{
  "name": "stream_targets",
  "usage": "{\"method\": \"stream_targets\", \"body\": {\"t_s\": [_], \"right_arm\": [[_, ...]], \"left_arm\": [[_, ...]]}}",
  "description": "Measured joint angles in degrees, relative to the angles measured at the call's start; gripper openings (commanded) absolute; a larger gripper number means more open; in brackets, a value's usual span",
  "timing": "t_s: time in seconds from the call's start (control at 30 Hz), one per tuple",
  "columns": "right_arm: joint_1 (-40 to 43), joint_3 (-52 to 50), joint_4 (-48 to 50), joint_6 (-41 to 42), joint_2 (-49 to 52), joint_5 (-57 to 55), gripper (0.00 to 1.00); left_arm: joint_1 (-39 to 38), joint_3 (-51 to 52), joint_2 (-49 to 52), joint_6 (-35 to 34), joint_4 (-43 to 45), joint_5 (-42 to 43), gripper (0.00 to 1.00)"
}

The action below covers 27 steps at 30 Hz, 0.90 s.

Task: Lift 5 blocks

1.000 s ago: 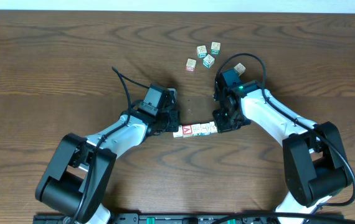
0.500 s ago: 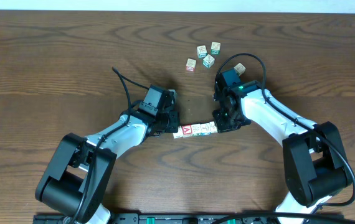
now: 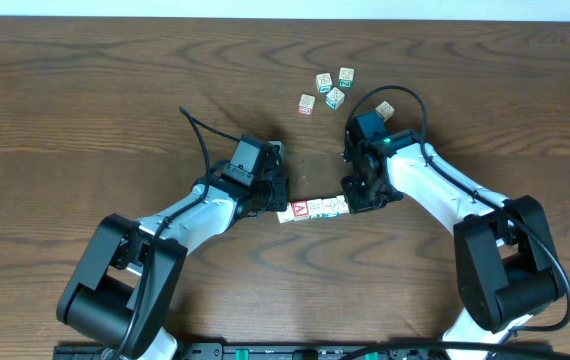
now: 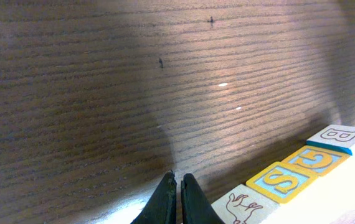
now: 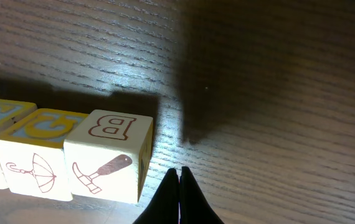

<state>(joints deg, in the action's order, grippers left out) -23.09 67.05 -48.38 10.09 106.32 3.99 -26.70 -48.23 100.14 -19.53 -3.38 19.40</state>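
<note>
A straight row of several blocks (image 3: 315,208) lies between my two grippers; one shows a red face with a white "A" (image 3: 301,209). My left gripper (image 3: 280,208) is shut, its tips at the row's left end. In the left wrist view the shut left gripper (image 4: 177,177) sits just left of a block with a hand print (image 4: 243,205), then S (image 4: 281,180), G (image 4: 314,158) and B (image 4: 340,135). My right gripper (image 3: 349,202) is shut at the right end. In the right wrist view the right gripper (image 5: 179,169) stands beside the B block with a hammer print (image 5: 109,155). Neither gripper holds anything between its fingers.
Several loose blocks lie at the back of the wooden table: a cluster (image 3: 327,90) and one more (image 3: 385,110) by the right arm's cable. Both arms reach in from the near edge and meet at the middle.
</note>
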Motion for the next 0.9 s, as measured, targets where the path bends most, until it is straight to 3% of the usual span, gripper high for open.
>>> {"method": "stream_targets", "body": {"t_s": [0.9], "right_arm": [[-0.02,0.0,0.0,0.0,0.0,-0.55,0.01]], "left_arm": [[-0.11,0.0,0.0,0.02,0.0,1.9,0.07]]}}
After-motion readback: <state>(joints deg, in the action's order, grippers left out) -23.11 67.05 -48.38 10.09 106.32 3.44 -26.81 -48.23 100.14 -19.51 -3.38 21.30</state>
